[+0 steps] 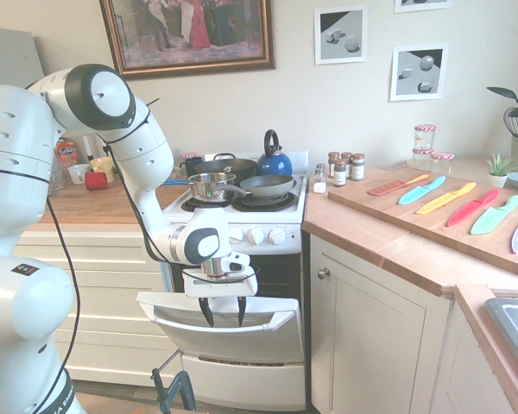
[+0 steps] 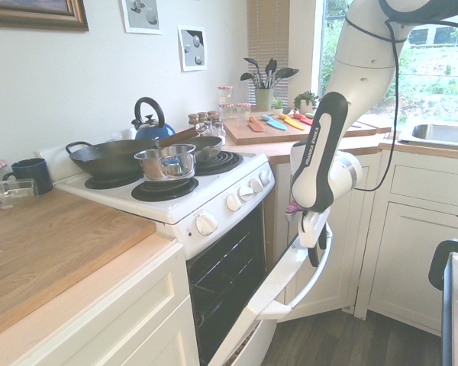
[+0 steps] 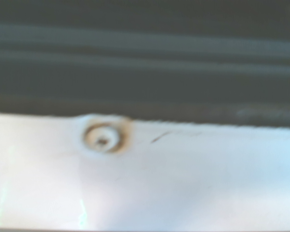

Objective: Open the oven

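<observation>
Hanging partly open, the oven door [image 1: 233, 332] leaned out under the robot's hand [image 1: 224, 324]

The oven [image 2: 227, 267] stood between the left counter [image 2: 76, 244] and the corner cupboard [image 1: 363, 336]; its white door was tipped out at a slant, and the dark inside and racks showed behind it. The robot's hand pointed down at the top of the door; its two fingers were apart, and in the second outside view they were between the door and its bar handle [image 2: 314, 282]; I could not tell if they touched either one. The close-up was blurry; it showed a white edge with a round screw [image 3: 103, 138] in it, next to something dark.

On top of the stove sat a shiny pot [image 2: 166, 162], a big black pan [image 2: 111, 160], a gray frying pan [image 1: 266, 185] and a blue kettle [image 1: 277, 164]; white knobs [image 1: 255, 235] ran along the front. Little jars [image 1: 356, 167] stood just beside the stove; farther right, a wooden board [image 1: 397, 217] held bright kitchen tools [image 1: 446, 198] in a row. A red cup [image 1: 96, 180] was on the counter on the other side; a picture in a gold frame [image 1: 194, 33] hung on the wall.
</observation>
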You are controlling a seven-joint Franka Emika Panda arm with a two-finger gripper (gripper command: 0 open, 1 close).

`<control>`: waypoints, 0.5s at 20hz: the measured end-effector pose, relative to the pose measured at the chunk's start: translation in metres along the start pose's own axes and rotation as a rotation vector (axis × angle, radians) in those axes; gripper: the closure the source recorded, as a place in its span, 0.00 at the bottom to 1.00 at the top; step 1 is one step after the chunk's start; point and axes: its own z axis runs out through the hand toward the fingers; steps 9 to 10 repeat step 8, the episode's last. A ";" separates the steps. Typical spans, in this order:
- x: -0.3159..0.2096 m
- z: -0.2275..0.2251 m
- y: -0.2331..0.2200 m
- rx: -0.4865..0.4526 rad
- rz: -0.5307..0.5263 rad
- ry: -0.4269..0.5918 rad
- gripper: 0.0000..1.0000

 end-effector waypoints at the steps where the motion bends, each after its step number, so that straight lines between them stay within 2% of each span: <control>1: 0.001 0.000 0.001 0.001 0.000 0.000 0.00; 4: 0.002 -0.013 0.007 0.006 0.005 0.007 0.00; 8: -0.011 -0.072 0.008 0.060 -0.012 0.061 0.00; 10: -0.011 -0.072 0.008 0.060 -0.012 0.061 0.00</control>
